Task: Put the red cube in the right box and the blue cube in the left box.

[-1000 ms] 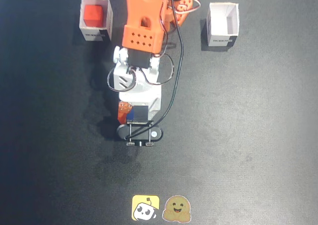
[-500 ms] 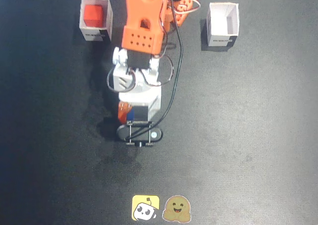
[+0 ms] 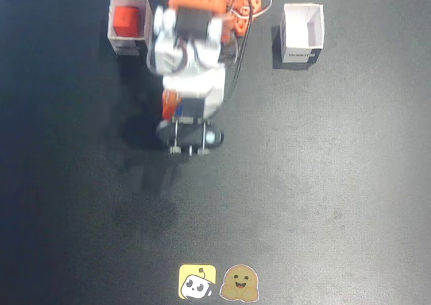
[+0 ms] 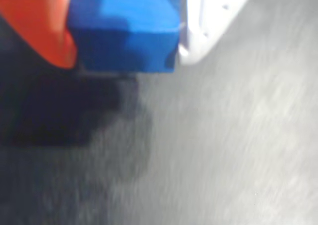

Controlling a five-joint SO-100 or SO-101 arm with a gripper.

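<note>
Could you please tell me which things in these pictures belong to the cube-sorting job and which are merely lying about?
Part of the job:
- blue cube, held between the jaws
- red cube, inside one white box
- other white box, empty

Lying about:
- yellow sticker
- brown smiley sticker

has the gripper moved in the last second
Yes. In the fixed view the gripper, shut on the blue cube, has moved up the picture, nearer the box holding the red cube.
</note>
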